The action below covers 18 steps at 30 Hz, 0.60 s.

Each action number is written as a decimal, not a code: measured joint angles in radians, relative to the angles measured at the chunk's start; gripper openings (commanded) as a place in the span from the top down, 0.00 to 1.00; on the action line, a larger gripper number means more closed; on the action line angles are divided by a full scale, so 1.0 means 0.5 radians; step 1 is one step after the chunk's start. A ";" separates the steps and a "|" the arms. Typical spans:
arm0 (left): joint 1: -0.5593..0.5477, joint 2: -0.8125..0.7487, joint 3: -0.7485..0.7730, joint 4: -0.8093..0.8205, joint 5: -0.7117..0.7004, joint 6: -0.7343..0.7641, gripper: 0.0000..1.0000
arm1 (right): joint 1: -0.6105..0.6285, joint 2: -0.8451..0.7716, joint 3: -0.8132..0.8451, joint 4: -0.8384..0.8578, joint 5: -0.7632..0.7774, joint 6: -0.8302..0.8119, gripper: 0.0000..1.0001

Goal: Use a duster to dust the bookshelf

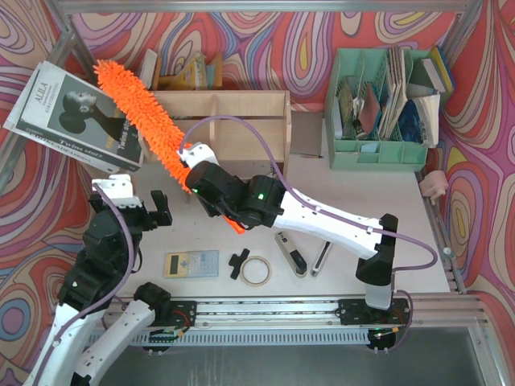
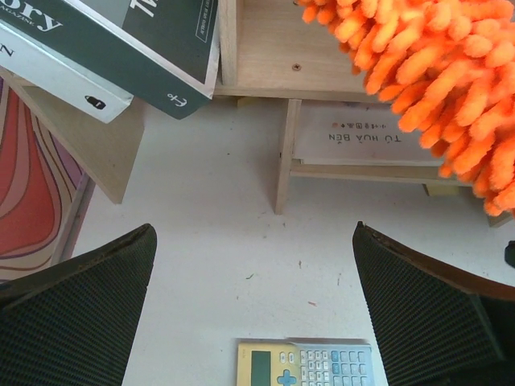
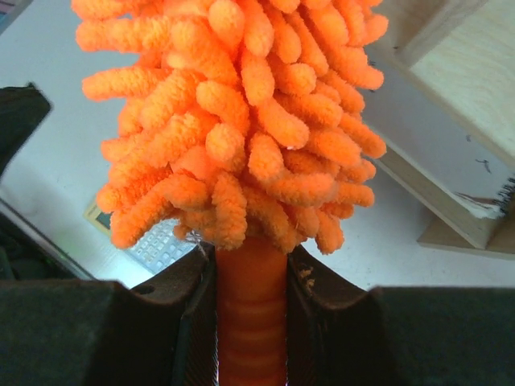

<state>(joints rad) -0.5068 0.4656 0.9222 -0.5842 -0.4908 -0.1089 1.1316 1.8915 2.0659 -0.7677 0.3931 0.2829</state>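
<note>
The light plywood bookshelf (image 1: 233, 121) stands at the back centre of the table. The fluffy orange duster (image 1: 137, 108) slants from my right gripper (image 1: 189, 165) up and leftward across the shelf's left end. In the right wrist view the gripper (image 3: 251, 281) is shut on the smooth orange handle (image 3: 251, 322), just below the chenille head (image 3: 241, 121). My left gripper (image 1: 141, 211) hangs open over bare table in front of the shelf's left leg. The left wrist view shows its fingers (image 2: 80, 314) spread wide, holding nothing, with the shelf (image 2: 265, 48) and duster (image 2: 434, 80) ahead.
Two thick books lie stacked on the shelf's left end. A mint green file organizer (image 1: 378, 149) full of papers stands at the back right. A calculator (image 1: 191, 263), a tape roll (image 1: 256, 271) and a stapler (image 1: 290, 253) lie near the front edge.
</note>
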 measured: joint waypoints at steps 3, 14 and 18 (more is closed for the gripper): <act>0.000 -0.013 0.000 0.000 -0.017 0.000 0.02 | -0.001 -0.040 -0.062 0.011 0.098 -0.001 1.00; 0.000 -0.032 0.000 0.001 -0.033 0.000 0.01 | -0.076 -0.393 -0.407 -0.050 0.311 0.023 1.00; 0.001 -0.031 0.000 0.001 -0.033 0.000 0.01 | -0.092 -0.443 -0.413 -0.018 0.224 0.018 1.00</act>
<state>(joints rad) -0.5064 0.4500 0.9222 -0.5838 -0.5072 -0.1089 1.0855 1.6699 1.8595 -0.7769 0.5049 0.2916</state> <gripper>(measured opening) 0.984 0.336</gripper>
